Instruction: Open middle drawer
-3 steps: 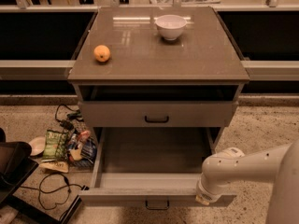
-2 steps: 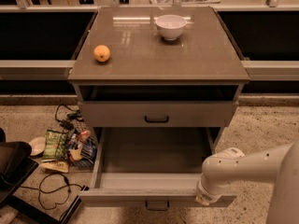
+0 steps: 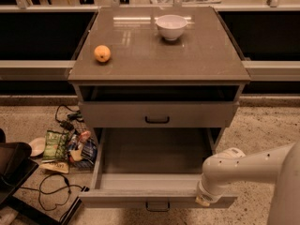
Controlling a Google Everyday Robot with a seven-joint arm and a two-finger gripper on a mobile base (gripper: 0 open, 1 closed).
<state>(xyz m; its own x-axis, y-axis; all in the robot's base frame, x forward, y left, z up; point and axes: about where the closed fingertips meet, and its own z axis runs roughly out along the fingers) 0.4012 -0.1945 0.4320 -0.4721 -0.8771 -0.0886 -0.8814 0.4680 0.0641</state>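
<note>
The grey cabinet stands in the middle of the camera view. Its top drawer is closed, with a small black handle. The middle drawer below it is pulled far out, showing its plain grey inside. Its front edge is near the bottom of the view, with the black handle under it. My white arm comes in from the lower right. My gripper rests at the right part of the drawer's front edge. The lowest drawer is hidden under the open one.
An orange and a white bowl sit on the cabinet top. Snack bags, a white dish and black cables lie on the floor to the left. A dark object is at the far left.
</note>
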